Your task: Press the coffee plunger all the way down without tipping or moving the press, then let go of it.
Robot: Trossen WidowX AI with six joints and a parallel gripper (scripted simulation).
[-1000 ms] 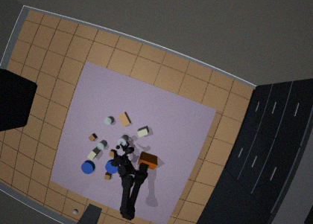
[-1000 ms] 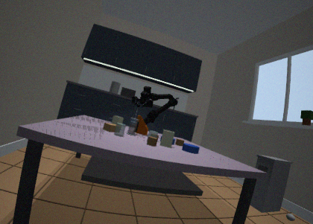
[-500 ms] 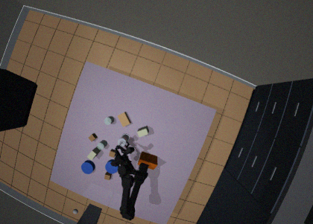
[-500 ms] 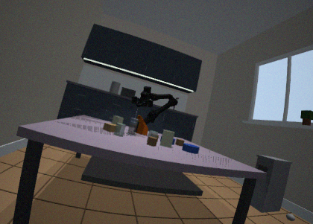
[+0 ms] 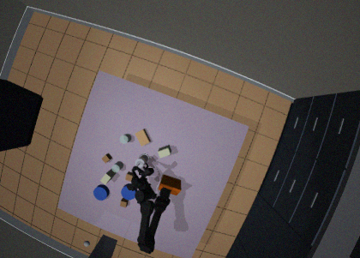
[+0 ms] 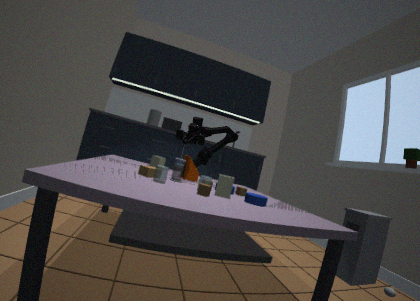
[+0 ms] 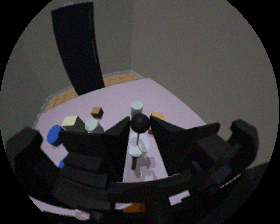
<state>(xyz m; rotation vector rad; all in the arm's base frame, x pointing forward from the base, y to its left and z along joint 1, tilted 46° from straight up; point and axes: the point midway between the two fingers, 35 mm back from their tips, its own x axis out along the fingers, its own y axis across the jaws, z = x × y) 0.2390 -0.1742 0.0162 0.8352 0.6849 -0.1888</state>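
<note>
The coffee press (image 5: 140,163) (image 6: 177,170) is a small clear glass cylinder standing upright on the lilac table. In the wrist view its top shows below the fingers, with a thin rod rising from it to a round black plunger knob (image 7: 140,123). The rod stands well up out of the press, so the plunger is raised. My gripper (image 7: 139,118) (image 6: 183,138) is above the press, shut on the black knob, with one fingertip on each side of it. In the top view the arm partly covers the press.
An orange wedge (image 5: 170,185) (image 6: 190,170) stands close beside the press. Two blue discs (image 5: 101,193) (image 6: 256,199) lie near the arm. Pale blocks (image 5: 165,152) (image 6: 224,186), a tan block (image 5: 143,137) and pale cylinders (image 5: 124,139) (image 7: 136,108) stand around the press.
</note>
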